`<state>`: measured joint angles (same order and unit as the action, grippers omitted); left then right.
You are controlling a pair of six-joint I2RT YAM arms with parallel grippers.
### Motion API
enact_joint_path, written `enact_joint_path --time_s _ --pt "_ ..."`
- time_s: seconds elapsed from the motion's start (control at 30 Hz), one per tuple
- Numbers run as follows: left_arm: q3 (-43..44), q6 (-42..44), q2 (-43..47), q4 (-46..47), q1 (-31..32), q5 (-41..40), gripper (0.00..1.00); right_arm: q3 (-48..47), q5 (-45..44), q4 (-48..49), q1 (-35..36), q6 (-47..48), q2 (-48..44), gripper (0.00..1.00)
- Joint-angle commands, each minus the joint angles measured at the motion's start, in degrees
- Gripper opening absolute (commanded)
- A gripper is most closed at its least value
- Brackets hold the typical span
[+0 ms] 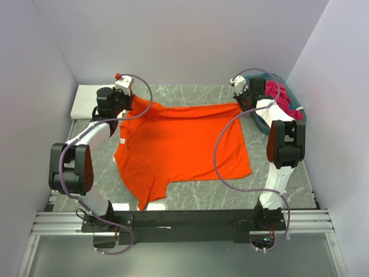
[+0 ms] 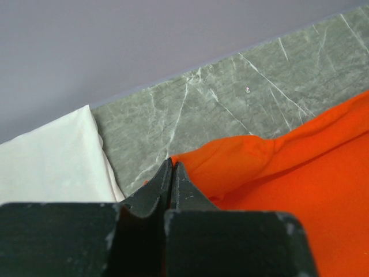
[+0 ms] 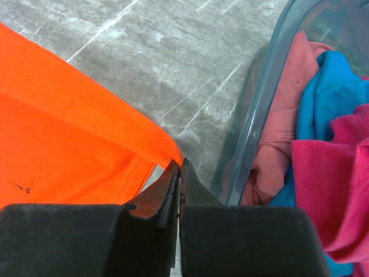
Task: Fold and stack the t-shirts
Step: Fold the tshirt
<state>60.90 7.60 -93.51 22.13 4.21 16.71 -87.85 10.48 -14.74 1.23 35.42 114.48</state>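
Observation:
A bright orange t-shirt (image 1: 179, 144) lies spread across the grey marble table, its far edge pulled taut between both arms. My left gripper (image 1: 128, 103) is shut on the shirt's far left corner (image 2: 190, 158). At the far right corner (image 3: 167, 151), my right gripper (image 1: 242, 104) is shut on the hem. A folded white t-shirt (image 1: 86, 101) lies at the far left, also in the left wrist view (image 2: 52, 167). Magenta (image 3: 334, 184), blue (image 3: 328, 98) and pink (image 3: 277, 144) shirts sit bunched in the teal basket (image 1: 277, 107).
The teal plastic basket's rim (image 3: 259, 121) stands just right of my right gripper. Pale walls close in the table at the back and both sides. Bare marble (image 1: 196, 92) shows beyond the orange shirt.

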Motion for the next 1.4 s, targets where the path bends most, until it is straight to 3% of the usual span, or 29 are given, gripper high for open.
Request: enact_joint_path --time_s 0.0,1.37 --pt "-0.96 -1.09 3.34 3.18 -0.08 1.22 0.0 -0.3 -0.72 0.94 -0.53 0.0 -0.3 0.0" --pt "-5.62 -1.0 5.62 1.25 -0.08 1.48 0.0 8.05 1.47 2.79 -0.62 6.06 -3.56 0.0"
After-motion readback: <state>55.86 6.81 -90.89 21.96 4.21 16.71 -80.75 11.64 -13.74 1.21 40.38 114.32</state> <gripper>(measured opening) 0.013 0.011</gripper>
